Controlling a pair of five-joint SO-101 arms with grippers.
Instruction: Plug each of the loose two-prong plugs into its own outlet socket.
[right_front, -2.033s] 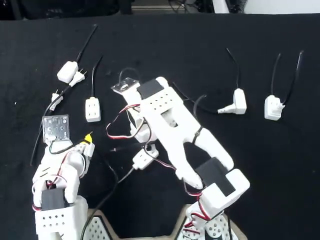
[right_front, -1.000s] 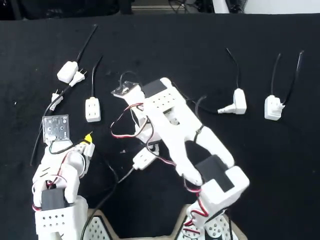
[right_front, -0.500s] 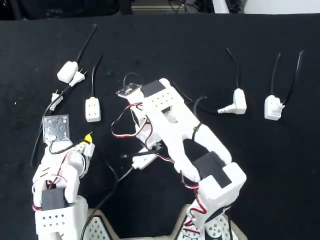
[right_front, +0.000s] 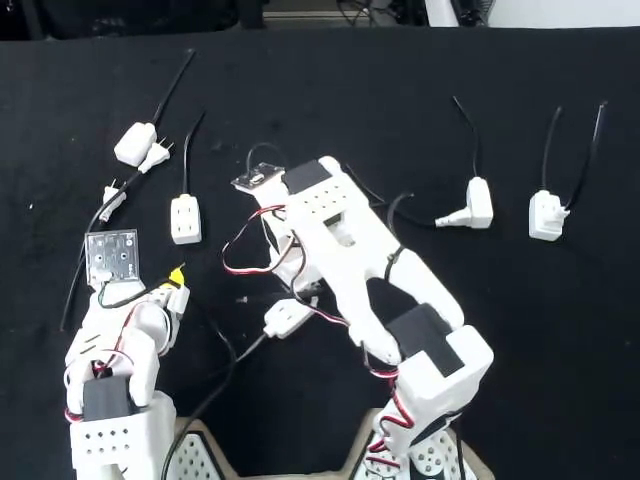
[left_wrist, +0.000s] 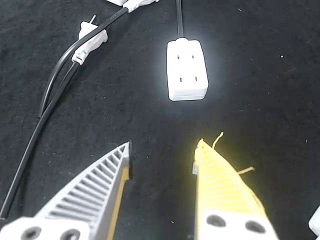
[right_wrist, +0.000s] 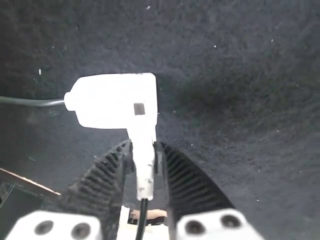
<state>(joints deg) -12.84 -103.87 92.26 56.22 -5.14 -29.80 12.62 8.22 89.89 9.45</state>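
Note:
My right gripper (right_wrist: 142, 147) is shut on a white two-prong plug (right_wrist: 143, 167), which stands seated in a white outlet socket (right_wrist: 112, 100) with a thin cable. In the high view this socket (right_front: 285, 318) lies at the table's middle under my right gripper (right_front: 300, 292). My left gripper (left_wrist: 162, 150) is open and holds nothing. Just beyond it lie a white outlet socket (left_wrist: 187, 70) and a loose two-prong plug (left_wrist: 91, 39) on a black cable. In the high view my left gripper (right_front: 172, 280) rests near the front left, with that socket (right_front: 185, 218) and loose plug (right_front: 112, 197) behind it.
A loose plug and socket (right_front: 138, 145) lie at the far left. Two more white plug pieces with black cables (right_front: 472, 207) (right_front: 546, 215) lie at the right. Black cables trail across the dark tabletop (right_front: 400, 90) and between the arms' bases.
My right arm has shifted slightly, and the socket under it has nudged and turned a little. The left arm has not moved.

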